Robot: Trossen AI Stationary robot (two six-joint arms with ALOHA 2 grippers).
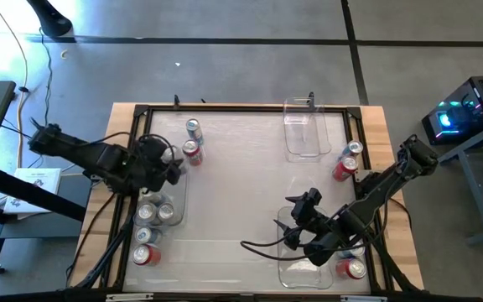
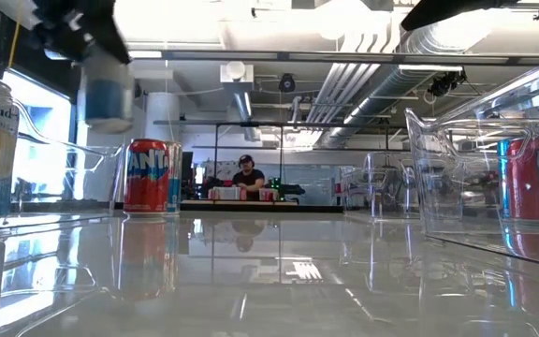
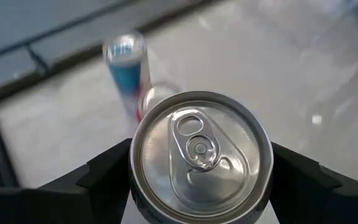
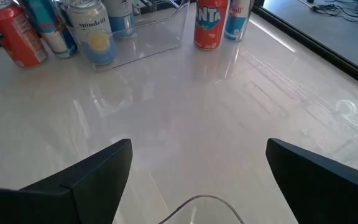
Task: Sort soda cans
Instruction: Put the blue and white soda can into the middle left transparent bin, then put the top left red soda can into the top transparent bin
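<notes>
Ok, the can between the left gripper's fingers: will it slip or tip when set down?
The can is smooth metal, gripped by the left gripper on its round sides, so it may slip. It's taller than wide, and the white table looks glossy, so it could tip or slide.

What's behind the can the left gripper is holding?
Beyond the held can, a slim blue can stands on the table, a red one beside it mostly covered. The can's body hides whatever is directly below.

Eleven soda cans (image 1: pixel 193 127) show from above, plus three clear bins (image 1: pixel 305 134).
</notes>
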